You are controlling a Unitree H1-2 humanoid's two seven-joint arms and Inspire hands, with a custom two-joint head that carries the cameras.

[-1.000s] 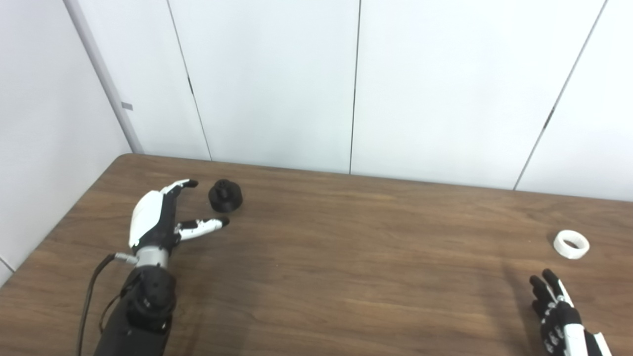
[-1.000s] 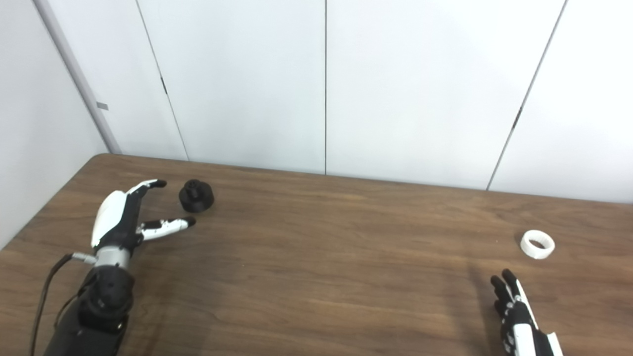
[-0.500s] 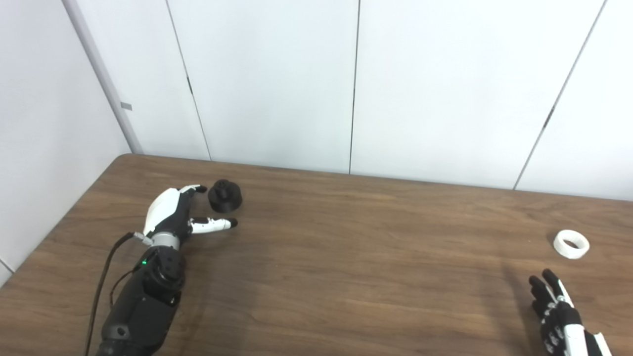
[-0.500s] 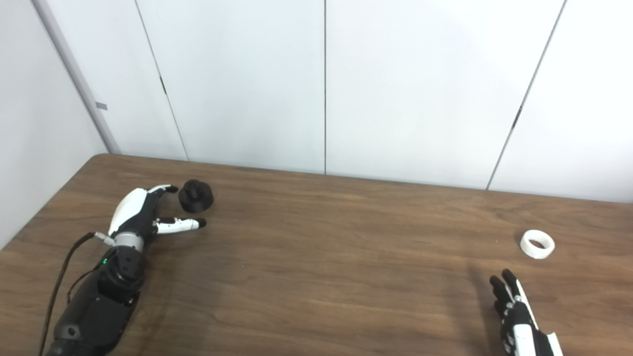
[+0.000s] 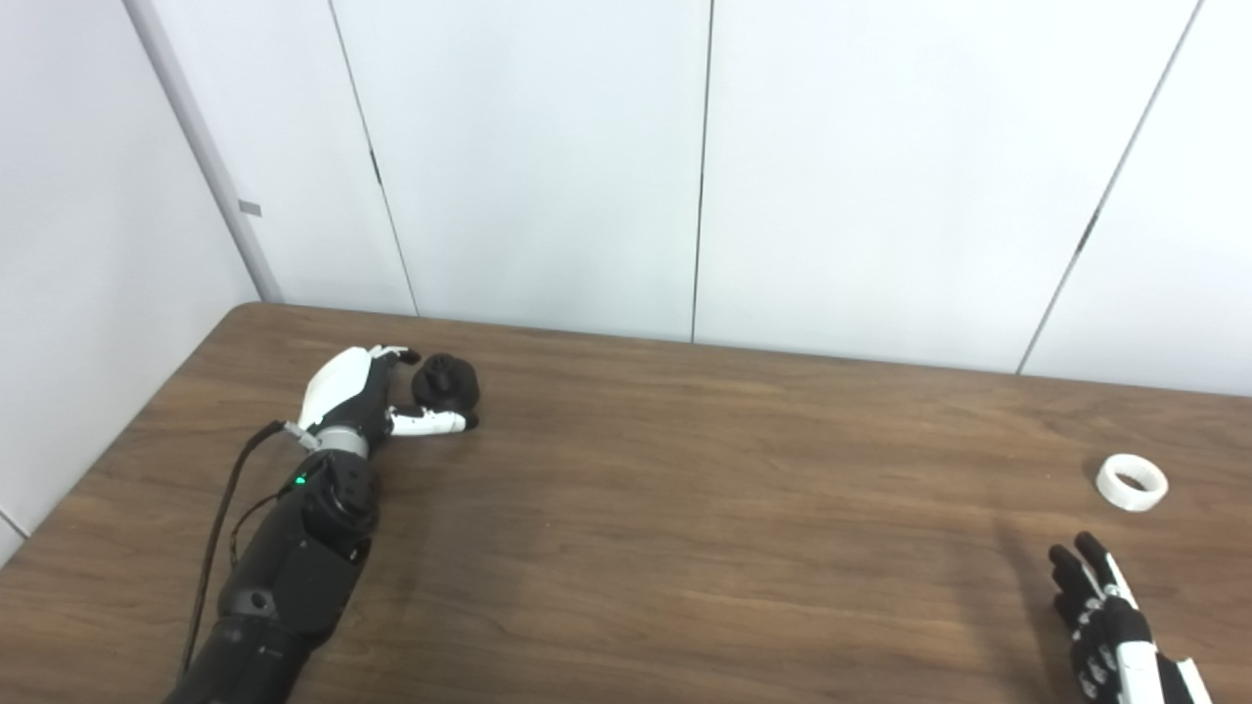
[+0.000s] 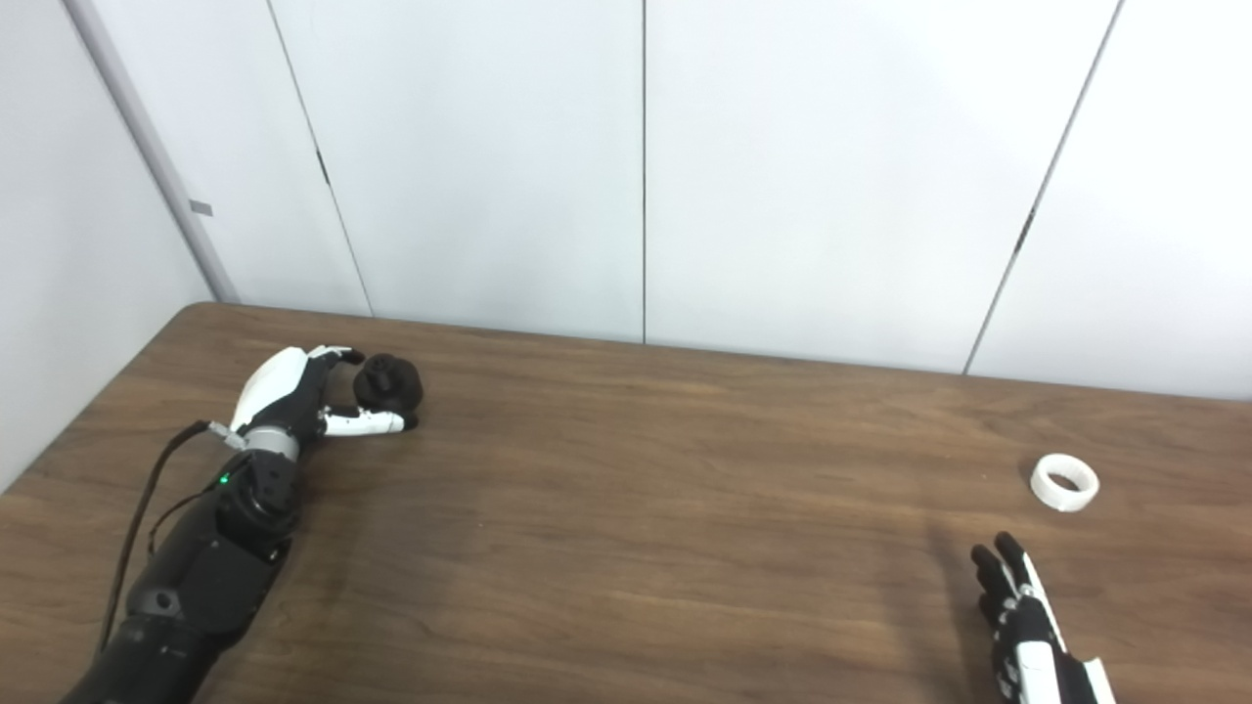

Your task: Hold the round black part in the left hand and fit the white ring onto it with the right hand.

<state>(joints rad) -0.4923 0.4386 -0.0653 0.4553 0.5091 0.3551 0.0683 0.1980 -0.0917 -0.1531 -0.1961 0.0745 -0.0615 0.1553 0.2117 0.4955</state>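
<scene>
Over at the far left corner of the brown wood-grain bench point(image 5: 626, 508), the left hand point(image 5: 357, 396) lies low with its fingers point(image 5: 391, 356) spread apart around the round black part point(image 5: 446, 383). White-backed fingers curl past its far-left side, the thumb stretches along its near edge, and the part sits between them on the bench. Whether any fingertip really presses on it is hard to make out; black tips blend into black plastic. Call the hand unclenched, cupping but not lifting. A small knob tops the part. A black cable point(image 5: 220, 518) runs beside the forearm. Way across on the right, the small white plastic ring point(image 6: 1064, 482) lies flat and alone. The right hand point(image 6: 1022, 616) is cut off by the bottom edge; its dark fingers point up, loosely apart, holding nothing, well short of the ring.
</scene>
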